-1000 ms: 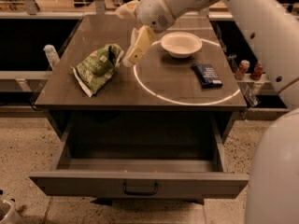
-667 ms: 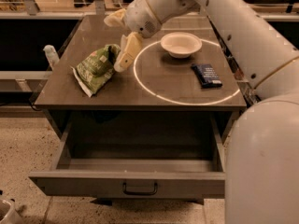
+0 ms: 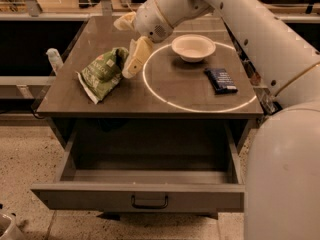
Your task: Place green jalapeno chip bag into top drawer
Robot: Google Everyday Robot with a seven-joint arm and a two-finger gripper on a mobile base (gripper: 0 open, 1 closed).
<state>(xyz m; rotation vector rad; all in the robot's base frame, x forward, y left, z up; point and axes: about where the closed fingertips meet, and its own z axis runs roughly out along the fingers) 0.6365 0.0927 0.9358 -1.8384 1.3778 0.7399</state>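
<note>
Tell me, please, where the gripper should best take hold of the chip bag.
Grip the bag at its raised, crumpled right end, coming from above-right: that end stands off the table beside the open gripper, while the near corner lies flat.

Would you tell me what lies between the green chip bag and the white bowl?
In the camera view, the open gripper hangs there, one finger beside the green jalapeno chip bag; then bare table, crossed by a white ring, to the bowl.
</note>
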